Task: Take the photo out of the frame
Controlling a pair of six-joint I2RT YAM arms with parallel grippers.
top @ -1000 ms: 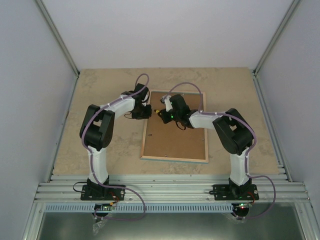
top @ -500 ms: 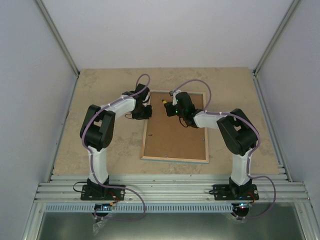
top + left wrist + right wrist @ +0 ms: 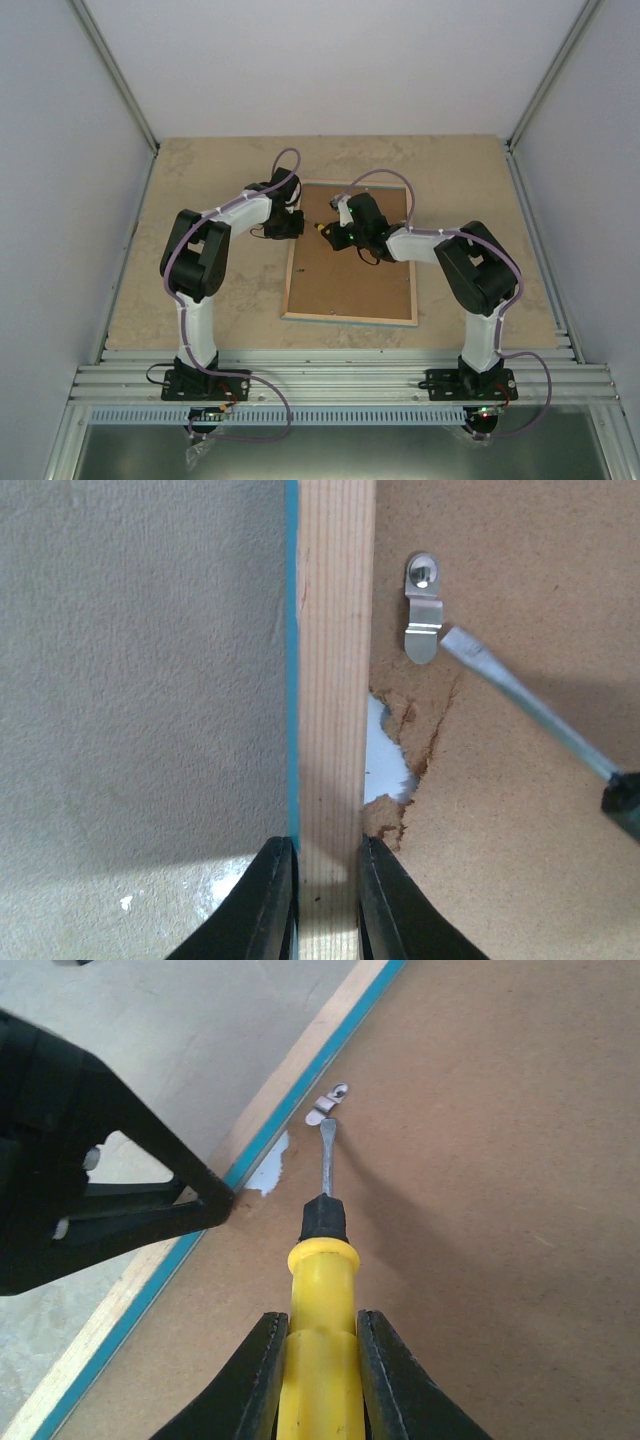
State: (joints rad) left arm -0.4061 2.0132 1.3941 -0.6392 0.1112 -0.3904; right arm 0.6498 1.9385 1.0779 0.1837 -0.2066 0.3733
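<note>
The frame (image 3: 350,285) lies face down on the table, brown fibreboard back up. My left gripper (image 3: 328,855) is shut on its light wood rim (image 3: 335,680) at the far left edge, one finger on each side. My right gripper (image 3: 320,1325) is shut on a yellow-handled screwdriver (image 3: 320,1360). Its blade tip touches a small metal clip (image 3: 327,1108) near that rim. Beside the rim, the board is torn (image 3: 385,760) and something white shows through. The photo is hidden under the board.
The left gripper (image 3: 110,1190) sits close to the screwdriver tip, left of it. Tan tabletop (image 3: 200,180) surrounds the frame. Grey walls (image 3: 60,200) close in the sides and back, and aluminium rails (image 3: 340,375) run along the near edge.
My right gripper, still holding the screwdriver, moved toward the frame's far edge and came back toward the left rim, tip now at the clip. The left gripper has not moved.
</note>
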